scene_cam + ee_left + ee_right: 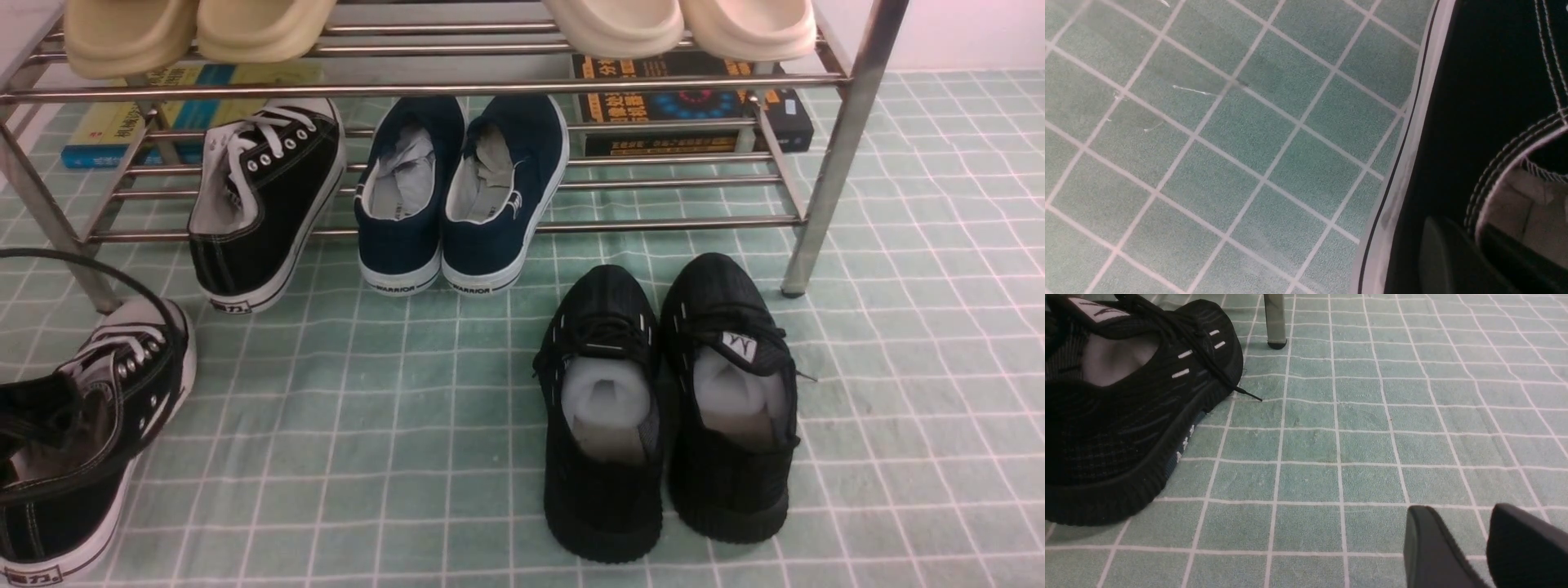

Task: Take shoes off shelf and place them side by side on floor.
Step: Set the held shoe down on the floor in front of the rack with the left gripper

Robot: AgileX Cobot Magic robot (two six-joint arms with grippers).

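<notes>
Matte black, rounded fingers [1435,549]

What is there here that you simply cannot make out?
The left gripper: left wrist view shows only two finger stubs at the near sneaker's collar; clamped or loose, unclear.
The slippers: front view, cut off by the top edge.
The books: front view, titles blurred and crossed by shelf bars.
The near sneaker's heel: front view, cut off by the lower-left corner.

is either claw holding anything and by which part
The left claw grips one black canvas sneaker by the side wall of its collar, one finger outside, one inside. The right claw holds nothing.
</notes>
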